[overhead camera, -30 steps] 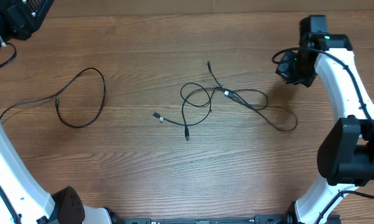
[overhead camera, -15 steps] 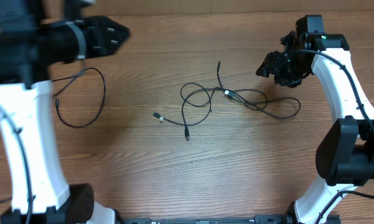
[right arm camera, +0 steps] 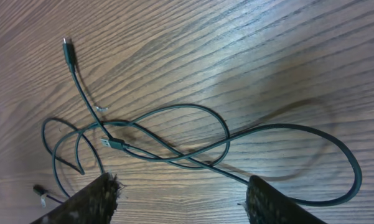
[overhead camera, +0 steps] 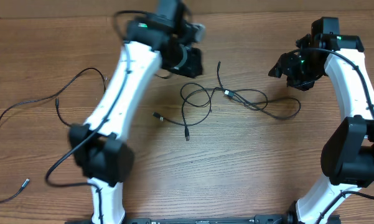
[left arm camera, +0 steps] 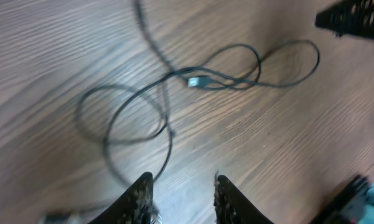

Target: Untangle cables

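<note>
Wood-grain tabletop [overhead camera: 249, 168] seen from overhead, with the cables [overhead camera: 228, 93] lying at its centre as a loose knot of thin black loops. One long loop trails out toward 3 o'clock. One free end [overhead camera: 219, 63] points to 12 o'clock, and two plug ends [overhead camera: 187, 134] lie toward 7 and 8 o'clock of the knot. We mark a separate cable [overhead camera: 31, 101] well apart at 9 o'clock, curving across the open wood.

The left gripper [overhead camera: 194, 62] hangs at 11 o'clock of the knot, near it but not touching. In its wrist view the left gripper [left arm camera: 183, 180] is released, with a modest gap between the fingers [left arm camera: 143, 196] and bare wood between them. The cables [left arm camera: 198, 81] lie flat beyond its tips, somewhat blurred.

The right gripper [overhead camera: 283, 67] stands at 2 o'clock of the knot, above the long loop. In its wrist view the right gripper [right arm camera: 182, 183] is released and spread wide, grasping nothing. The cables [right arm camera: 112, 143] lie on the wood between and beyond its fingers [right arm camera: 102, 190].
</note>
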### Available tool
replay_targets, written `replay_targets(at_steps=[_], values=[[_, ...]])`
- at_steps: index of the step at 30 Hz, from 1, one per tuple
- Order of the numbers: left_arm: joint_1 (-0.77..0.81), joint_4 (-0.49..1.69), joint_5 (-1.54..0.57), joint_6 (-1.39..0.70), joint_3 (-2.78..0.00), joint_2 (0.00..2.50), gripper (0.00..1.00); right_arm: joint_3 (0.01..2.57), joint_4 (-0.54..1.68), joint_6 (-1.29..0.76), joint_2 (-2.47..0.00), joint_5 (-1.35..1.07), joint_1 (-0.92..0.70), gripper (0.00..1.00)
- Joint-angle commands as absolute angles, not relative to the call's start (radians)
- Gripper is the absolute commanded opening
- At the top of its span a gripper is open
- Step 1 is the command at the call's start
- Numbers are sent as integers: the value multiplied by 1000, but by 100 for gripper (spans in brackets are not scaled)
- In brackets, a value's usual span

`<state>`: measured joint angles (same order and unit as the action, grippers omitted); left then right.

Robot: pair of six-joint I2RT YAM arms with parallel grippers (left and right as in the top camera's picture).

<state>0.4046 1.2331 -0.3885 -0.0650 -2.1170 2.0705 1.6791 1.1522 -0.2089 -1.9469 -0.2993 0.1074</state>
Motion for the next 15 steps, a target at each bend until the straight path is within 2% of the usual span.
replay_targets(at_steps=[1,5,15], values=[[444,1179,-432,49,-2114,2146,33,1676,1152,-211,-1935,-292,102,62],[462,1116,-422,49,-2114,2230,35,1676,1161,-207,-1935,-288,102,62],[476,1121,-435,3,-2114,2395,36,1676,1162,-208,-1935,-289,100,62]])
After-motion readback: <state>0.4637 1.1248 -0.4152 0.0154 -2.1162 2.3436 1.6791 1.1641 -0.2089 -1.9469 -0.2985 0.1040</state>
